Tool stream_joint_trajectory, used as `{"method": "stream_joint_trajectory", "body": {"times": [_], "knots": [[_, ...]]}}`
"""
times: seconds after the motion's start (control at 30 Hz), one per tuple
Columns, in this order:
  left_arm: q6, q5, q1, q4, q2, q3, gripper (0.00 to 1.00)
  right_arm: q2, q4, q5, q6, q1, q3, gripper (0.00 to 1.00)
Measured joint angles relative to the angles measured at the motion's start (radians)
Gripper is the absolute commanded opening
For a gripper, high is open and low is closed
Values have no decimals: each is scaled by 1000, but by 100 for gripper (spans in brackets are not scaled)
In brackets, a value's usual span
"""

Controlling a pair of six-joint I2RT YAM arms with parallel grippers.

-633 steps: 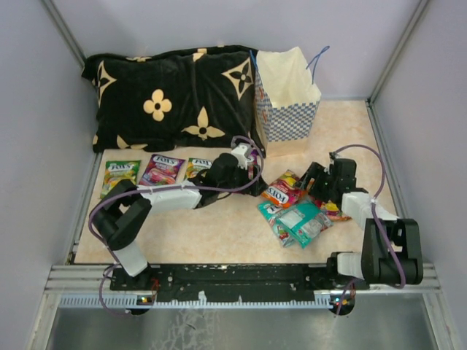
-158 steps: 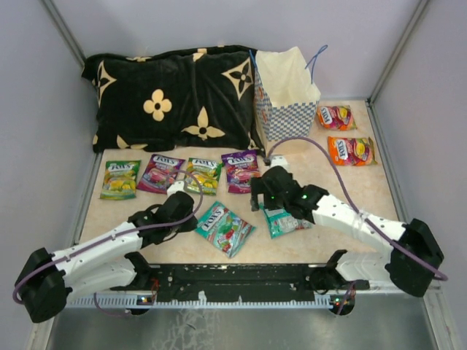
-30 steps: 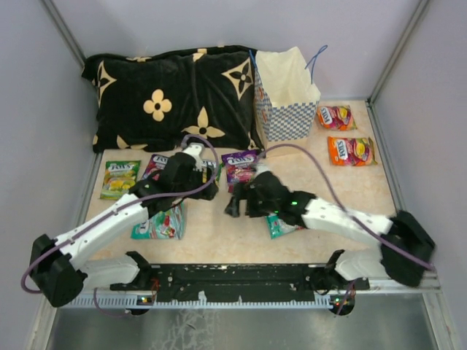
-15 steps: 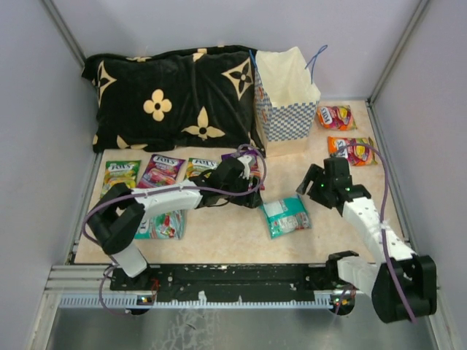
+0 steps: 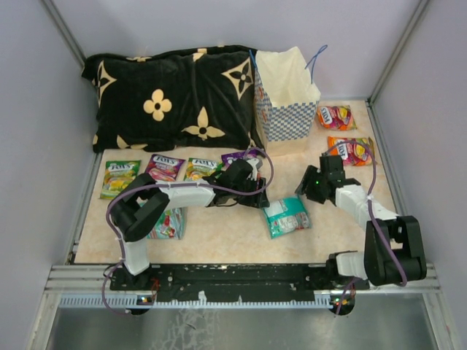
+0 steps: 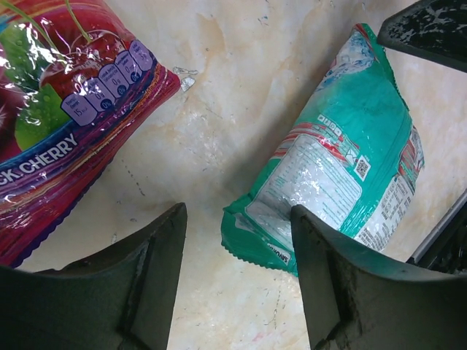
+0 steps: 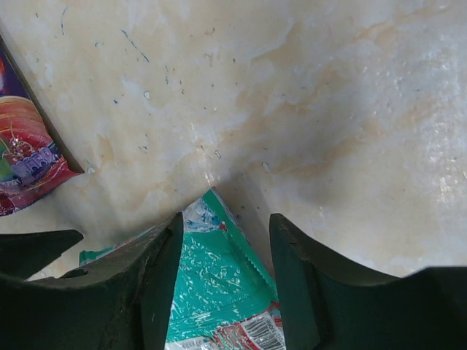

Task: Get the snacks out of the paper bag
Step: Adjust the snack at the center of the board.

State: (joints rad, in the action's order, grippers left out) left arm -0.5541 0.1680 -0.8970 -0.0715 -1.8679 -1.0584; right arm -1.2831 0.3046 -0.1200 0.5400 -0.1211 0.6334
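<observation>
The checkered paper bag [image 5: 286, 98] stands upright at the back, its mouth open. Snacks lie flat on the table: a green [image 5: 120, 177], a magenta [image 5: 162, 168], a green [image 5: 201, 168] and a purple packet [image 5: 235, 156] in a row, a teal one [image 5: 166, 222] at front left, two orange ones [image 5: 334, 117] [image 5: 352, 149] at right. Another teal packet [image 5: 285, 216] lies between my grippers. My left gripper [image 5: 257, 195] [image 6: 238, 211] is open just left of this teal packet [image 6: 336, 182]. My right gripper [image 5: 310, 186] [image 7: 226, 219] is open over its far corner [image 7: 219, 292].
A black cushion with tan flowers [image 5: 168, 98] lies at the back left beside the bag. Grey walls enclose the table on three sides. In the left wrist view a magenta cherry packet [image 6: 58, 109] lies left of the jaws.
My left gripper has moved down toward the middle teal packet, its arm folding in. My right gripper has barely moved. The packets have not moved.
</observation>
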Motion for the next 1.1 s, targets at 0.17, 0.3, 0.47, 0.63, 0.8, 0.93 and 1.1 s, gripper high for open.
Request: {"method": "stream_joint_trajectory", "body": {"times": [0.17,0.3,0.47,0.63,0.8,0.93,1.1], "knots": [[-12,0,0,0,-12,-5,53,-47,-38,-17,-14,0,0,50],[-32,5,0,0,-13,-5,44,-63,-61,-32,-18,0,0,46],[-56,13,0,-29,-10,34,41,-71,-90,-39,-23,0,-19,37],[-78,25,1,-49,11,70,41,-91,-107,-39,-23,0,-25,26],[-84,28,5,-52,33,97,49,-106,-127,-42,-18,0,-25,0],[-87,32,14,-44,70,126,62,-107,-146,-47,-15,0,-36,0],[-97,49,31,-45,109,169,60,-97,-155,-47,-14,0,-54,0]]}}
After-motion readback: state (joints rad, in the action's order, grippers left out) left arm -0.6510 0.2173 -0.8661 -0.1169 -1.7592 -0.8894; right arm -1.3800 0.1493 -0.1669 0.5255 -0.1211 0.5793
